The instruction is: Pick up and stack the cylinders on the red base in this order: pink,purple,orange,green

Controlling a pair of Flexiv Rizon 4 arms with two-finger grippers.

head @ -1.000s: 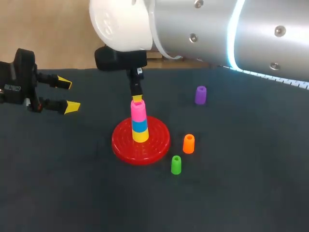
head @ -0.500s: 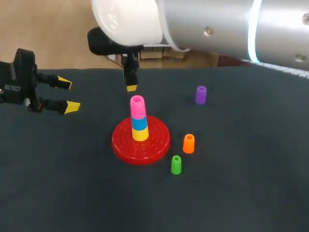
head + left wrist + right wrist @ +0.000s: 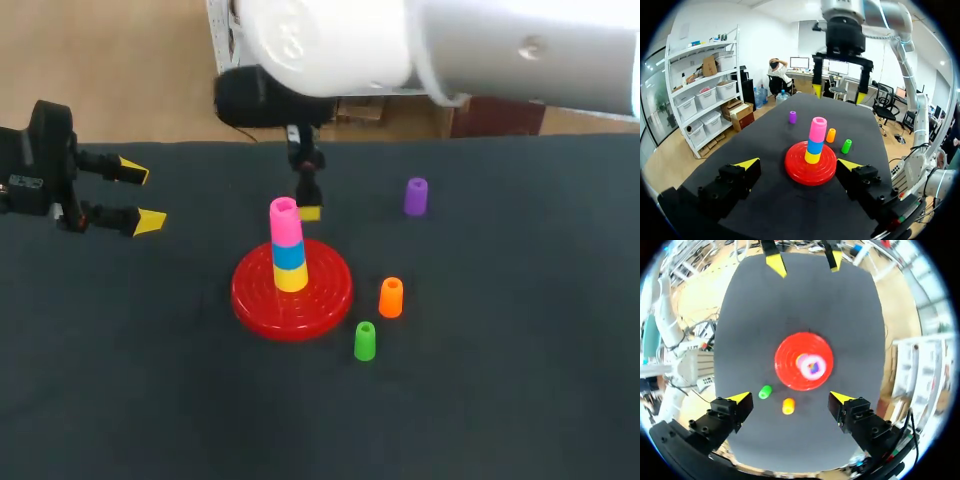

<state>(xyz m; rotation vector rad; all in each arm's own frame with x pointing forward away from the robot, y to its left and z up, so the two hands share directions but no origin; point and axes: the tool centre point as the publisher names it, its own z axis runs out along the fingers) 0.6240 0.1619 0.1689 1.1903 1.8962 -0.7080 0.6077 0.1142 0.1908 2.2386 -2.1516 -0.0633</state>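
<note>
our right hand [image 3: 838, 94]: wide, empty, seemingly above the pink cylinder [image 3: 285, 222]
our left hand [image 3: 142, 196]: wide, empty
red base [image 3: 330, 295]: we see pink cylinder topmost on it

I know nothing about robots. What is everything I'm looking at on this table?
table: one, dark, under everything.
red base: one, red, mid-table.
stacked cylinders: three, yellow under blue under pink, on the base.
purple cylinder: one, purple, alone, behind and right of the base.
orange cylinder: one, orange, right of the base.
green cylinder: one, green, near the orange one.
left fingers: two, yellow-tipped, open, empty, table's left.
right fingers: two, yellow-tipped, open, empty, above the table by the stack.
</note>
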